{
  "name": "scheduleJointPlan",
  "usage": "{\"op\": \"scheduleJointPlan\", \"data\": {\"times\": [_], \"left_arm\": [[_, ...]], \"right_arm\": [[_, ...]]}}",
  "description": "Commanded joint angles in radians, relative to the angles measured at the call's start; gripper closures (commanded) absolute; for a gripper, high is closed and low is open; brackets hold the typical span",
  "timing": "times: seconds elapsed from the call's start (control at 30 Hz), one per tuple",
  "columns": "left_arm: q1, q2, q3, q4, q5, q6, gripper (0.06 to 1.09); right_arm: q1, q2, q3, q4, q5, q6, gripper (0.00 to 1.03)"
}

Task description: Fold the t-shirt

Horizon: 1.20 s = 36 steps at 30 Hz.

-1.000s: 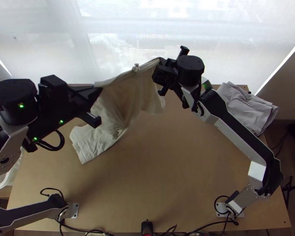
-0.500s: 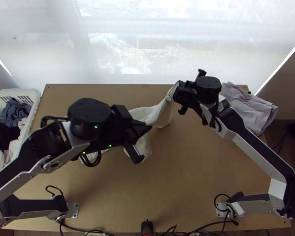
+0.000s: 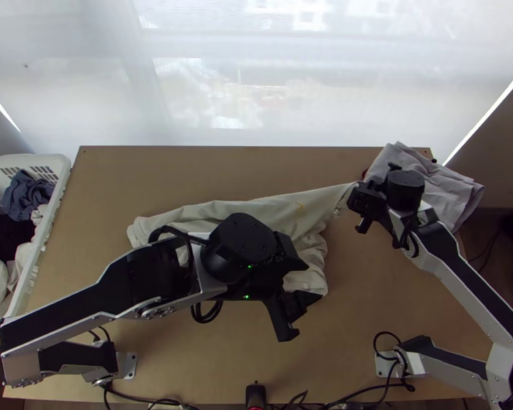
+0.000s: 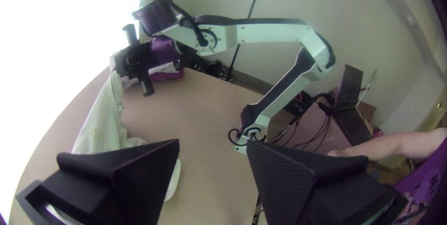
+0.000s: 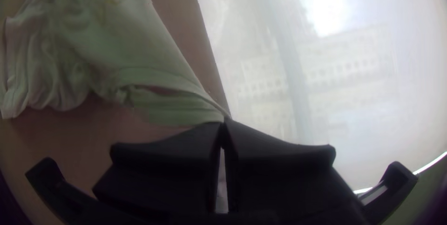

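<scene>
The cream t-shirt (image 3: 277, 209) lies bunched and stretched sideways across the middle of the table, its right end drawn up to my right gripper (image 3: 358, 194). In the right wrist view the right gripper (image 5: 224, 121) is shut on a corner of the t-shirt (image 5: 139, 62). My left gripper (image 3: 314, 281) is over the shirt's near edge, hiding part of the cloth. In the left wrist view, the left gripper (image 4: 213, 143) stands open with nothing between its fingers, and the t-shirt (image 4: 100, 122) stretches toward the other arm.
A folded light grey cloth (image 3: 434, 184) lies at the table's far right corner, beside the right gripper. A white basket (image 3: 59, 198) of clothes stands at the left edge. In the left wrist view a person's arm (image 4: 396, 145) rests beyond the table, near a laptop (image 4: 350, 108).
The right gripper has moved right and nearer, pulling the shirt's corner along and lowering the cloth toward the table. The left arm has swung right and toward the near side.
</scene>
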Motion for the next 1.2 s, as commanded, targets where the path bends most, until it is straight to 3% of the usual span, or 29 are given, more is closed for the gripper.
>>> {"op": "scheduleJointPlan", "data": {"times": [0.0,0.1,0.17,0.33,0.5,0.77,0.97,1.17], "left_arm": [[0.096,-0.025,0.039,-0.083,-0.001,-0.007,0.33],[0.196,-0.077,0.019,-0.115,0.001,-0.007,0.32],[0.262,-0.111,0.005,-0.14,0.001,-0.005,0.32],[0.417,-0.202,-0.077,-0.192,0.042,-0.004,0.32],[0.525,-0.289,-0.205,-0.313,0.076,0.03,0.32],[0.746,-0.386,-0.422,-0.345,0.082,0.087,0.32],[0.88,-0.409,-0.581,-0.351,0.085,0.124,0.32],[0.956,-0.366,-0.735,-0.434,0.083,0.188,0.33]], "right_arm": [[-0.102,-0.06,-0.135,0.065,-0.042,0.001,0.72],[-0.105,-0.077,-0.172,0.129,-0.042,0.023,0.23],[-0.105,-0.071,-0.175,0.129,-0.042,0.046,0.06],[-0.105,-0.038,-0.131,0.123,-0.042,0.118,0.05],[-0.065,-0.035,0.007,-0.092,-0.045,0.254,0.05],[0.212,-0.045,0.133,-0.429,-0.045,0.458,0.05],[0.451,-0.018,0.136,-0.52,-0.047,0.555,0.05],[0.488,0.023,0.159,-0.512,-0.047,0.564,0.05]]}}
